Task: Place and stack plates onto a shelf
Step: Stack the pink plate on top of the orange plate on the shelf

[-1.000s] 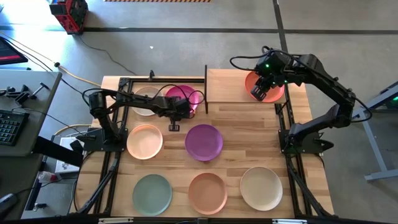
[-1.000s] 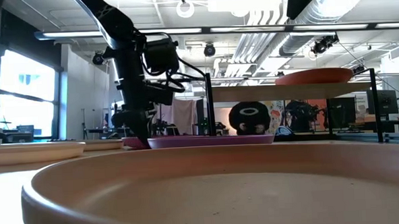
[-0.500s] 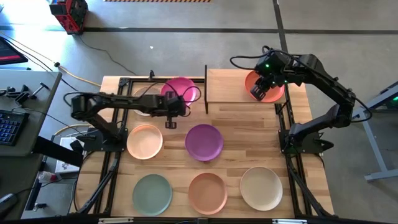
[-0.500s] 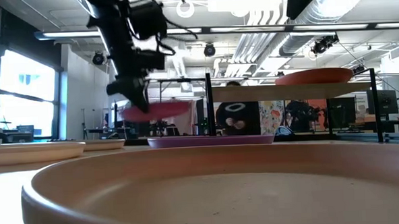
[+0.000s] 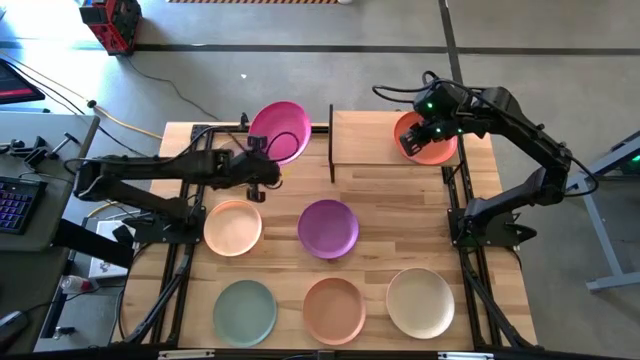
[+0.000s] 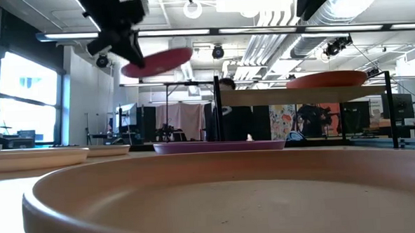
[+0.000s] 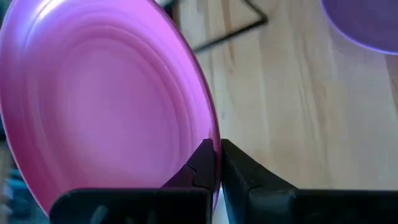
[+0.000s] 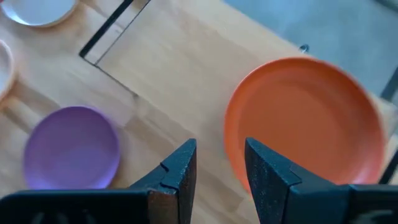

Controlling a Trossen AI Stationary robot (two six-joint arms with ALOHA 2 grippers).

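Here the left gripper [image 5: 268, 170] holds the magenta plate [image 5: 279, 131] by its rim, lifted above the table [image 5: 400, 215].

Nearest lie the salmon plate [image 5: 334, 310] and purple plate [image 5: 328, 228]. Farther, the shelf [image 5: 362, 140] carries the orange-red plate [image 5: 428, 138]; the right gripper [image 8: 219, 167] hangs over it, fingers apart, apparently not touching.

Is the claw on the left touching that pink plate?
Touching. The left wrist view shows the left gripper shut on the magenta plate's rim.
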